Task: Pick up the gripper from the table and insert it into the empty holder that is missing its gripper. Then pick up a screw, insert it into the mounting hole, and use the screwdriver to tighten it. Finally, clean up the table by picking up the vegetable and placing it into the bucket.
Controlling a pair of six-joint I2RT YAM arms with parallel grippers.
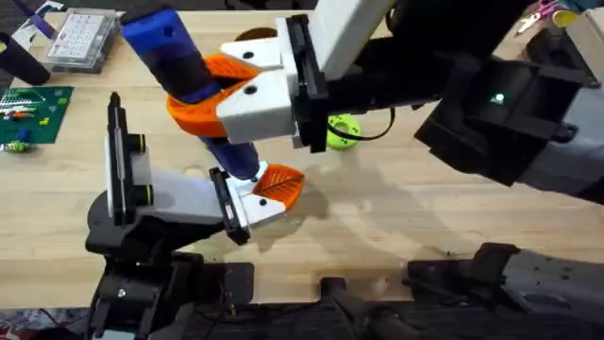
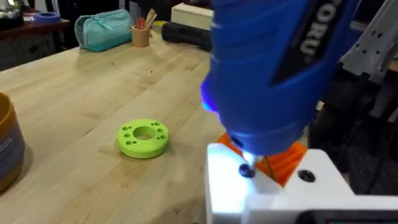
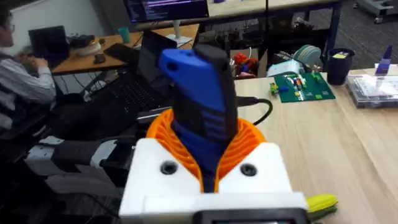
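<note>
While the screwdriver (image 1: pixel 189 76) stands tilted over mid-table, we see the right gripper (image 1: pixel 236 90) clamped round its blue body, the left gripper (image 1: pixel 274 189) closed at its lower end, and the bucket (image 2: pixel 9 149) beside the green disc (image 2: pixel 143 137).

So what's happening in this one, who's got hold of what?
The right gripper is shut on the blue screwdriver, holding it tilted above the table with its tip pointing down toward the left gripper. In the left wrist view the screwdriver's tip sits right at that gripper's white and orange fingers. A bright green ring-shaped disc lies on the wood nearby, and the orange-brown bucket stands at the edge of that view. A bit of the yellow vegetable shows on the table.
</note>
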